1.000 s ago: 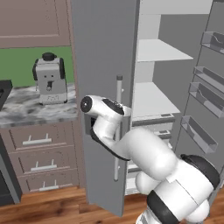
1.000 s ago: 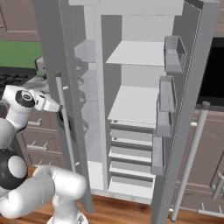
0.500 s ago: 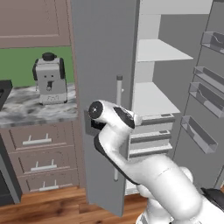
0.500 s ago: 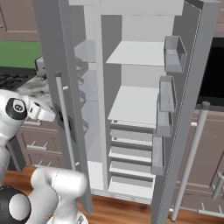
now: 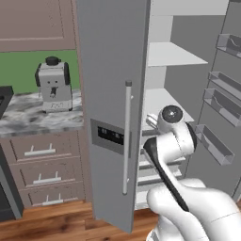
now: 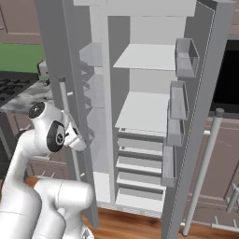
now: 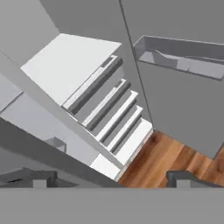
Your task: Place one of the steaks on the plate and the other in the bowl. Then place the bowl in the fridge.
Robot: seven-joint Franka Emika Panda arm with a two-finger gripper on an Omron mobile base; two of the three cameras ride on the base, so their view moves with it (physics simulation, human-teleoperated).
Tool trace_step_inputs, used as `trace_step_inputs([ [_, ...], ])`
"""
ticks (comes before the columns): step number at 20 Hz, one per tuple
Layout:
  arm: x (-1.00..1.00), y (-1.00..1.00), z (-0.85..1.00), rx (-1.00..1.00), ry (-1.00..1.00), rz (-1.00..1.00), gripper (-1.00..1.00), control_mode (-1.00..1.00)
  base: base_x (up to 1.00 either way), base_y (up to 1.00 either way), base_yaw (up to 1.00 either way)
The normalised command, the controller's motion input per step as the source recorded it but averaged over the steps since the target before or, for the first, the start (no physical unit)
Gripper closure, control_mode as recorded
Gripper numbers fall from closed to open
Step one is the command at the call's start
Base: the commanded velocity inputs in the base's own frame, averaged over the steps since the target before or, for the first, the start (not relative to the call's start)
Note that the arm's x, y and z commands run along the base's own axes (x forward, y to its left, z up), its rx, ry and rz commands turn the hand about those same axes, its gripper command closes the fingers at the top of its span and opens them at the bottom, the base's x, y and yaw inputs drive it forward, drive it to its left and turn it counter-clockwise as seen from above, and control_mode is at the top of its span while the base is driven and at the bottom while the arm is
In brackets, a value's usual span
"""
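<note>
The fridge stands with both doors swung open, showing white shelves and lower drawers with nothing on them. My arm is folded up in front of the opening, beside the left door's long bar handle. In the hand view my gripper is open, its fingertips wide apart with nothing between them. It looks down past a fridge shelf and the drawer fronts to the floor. The steaks, the plate and the bowl are out of view.
A coffee machine sits on the marble counter left of the fridge, above brown drawers. A black stove lies further left. Door bins jut from the right door. Wooden floor runs in front.
My arm has swung right, from the left door's outer face toward the fridge opening. The fridge doors have not moved.
</note>
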Motion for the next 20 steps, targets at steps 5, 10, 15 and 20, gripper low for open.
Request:
trace_step_inputs([
  [5,0.57,-0.81,-0.84,0.49,0.03,-0.13,-1.0,-1.0,0.0,0.0,0.0],
  [10,0.91,-0.32,-0.16,0.29,0.01,0.0,-1.0,-1.0,0.0,0.0,0.0],
  [15,0.83,0.28,-0.18,0.15,0.0,0.01,-1.0,-1.0,0.0,0.0,0.0],
  [20,0.74,0.03,-0.03,0.19,0.23,0.09,-1.0,-1.0,0.0,0.0,0.0],
])
